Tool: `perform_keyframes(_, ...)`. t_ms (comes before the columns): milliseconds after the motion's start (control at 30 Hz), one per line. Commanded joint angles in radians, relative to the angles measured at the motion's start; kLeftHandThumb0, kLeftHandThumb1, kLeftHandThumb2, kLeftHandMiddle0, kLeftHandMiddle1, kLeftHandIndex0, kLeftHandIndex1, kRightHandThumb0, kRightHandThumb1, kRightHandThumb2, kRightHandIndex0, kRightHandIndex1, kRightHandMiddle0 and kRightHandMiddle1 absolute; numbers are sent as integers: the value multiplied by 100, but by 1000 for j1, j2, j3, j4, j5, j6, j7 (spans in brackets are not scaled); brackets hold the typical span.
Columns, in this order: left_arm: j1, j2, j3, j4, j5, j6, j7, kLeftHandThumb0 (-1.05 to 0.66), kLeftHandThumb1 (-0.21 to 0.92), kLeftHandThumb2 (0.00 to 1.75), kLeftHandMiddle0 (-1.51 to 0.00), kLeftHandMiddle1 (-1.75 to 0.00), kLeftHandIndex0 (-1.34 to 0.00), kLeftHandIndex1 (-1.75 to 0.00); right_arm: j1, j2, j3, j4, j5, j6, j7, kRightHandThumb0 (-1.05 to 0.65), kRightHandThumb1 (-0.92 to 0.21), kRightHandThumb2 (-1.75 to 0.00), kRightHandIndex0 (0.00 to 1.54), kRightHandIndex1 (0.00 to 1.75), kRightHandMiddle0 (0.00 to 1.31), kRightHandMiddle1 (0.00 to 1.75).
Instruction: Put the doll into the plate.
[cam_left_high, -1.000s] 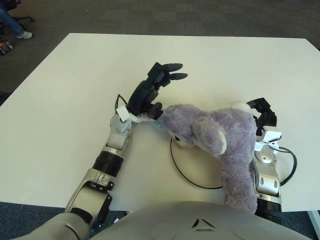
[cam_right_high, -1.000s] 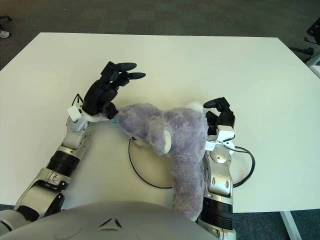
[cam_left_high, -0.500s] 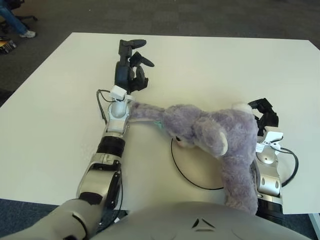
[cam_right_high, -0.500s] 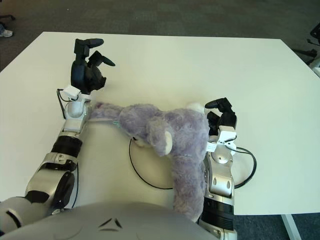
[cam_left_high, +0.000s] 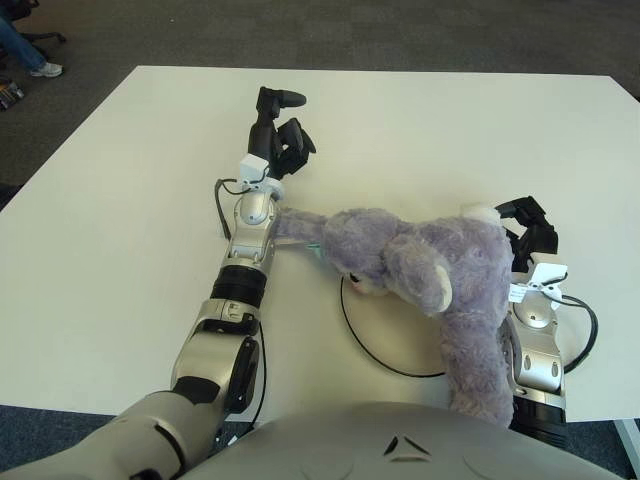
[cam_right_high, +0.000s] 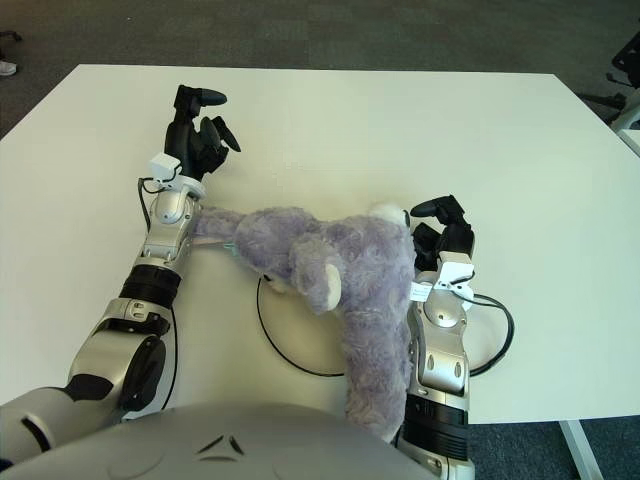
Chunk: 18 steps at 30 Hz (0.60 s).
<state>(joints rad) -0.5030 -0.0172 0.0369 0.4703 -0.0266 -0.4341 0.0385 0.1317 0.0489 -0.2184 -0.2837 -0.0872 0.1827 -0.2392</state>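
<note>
Sprawling across the near part of the white bench (cam_left_high: 120, 200), the purple plush doll (cam_left_high: 430, 275) lies with its head and body over the right side of a round plate (cam_left_high: 385, 335) whose thin dark rim shows on the left and near sides. One long limb of the doll stretches left, off the plate, and touches the wrist of the left arm; its other end hangs toward the robot's torso at the near edge. The left hand (cam_left_high: 278, 135) is well past the doll, out over bare bench toward the far side, its dark fingers (cam_right_high: 212, 97) loosely apart and holding nothing. The right hand (cam_right_high: 443, 232) shows just beside the doll's right side, its dark fingers partly hidden by the plush but visibly curled in. A black cable (cam_right_high: 497, 340) loops beside the right forearm. Grey carpet lies beyond the bench.
</note>
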Motion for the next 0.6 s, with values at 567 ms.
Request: perform_keyframes(567, -24, 6, 28, 96, -35, 81, -49, -41, 54, 104, -114, -175, -44, -175, 9, -4, -12, -19, 14, -3, 2, -45, -40, -121, 113, 175, 54, 175)
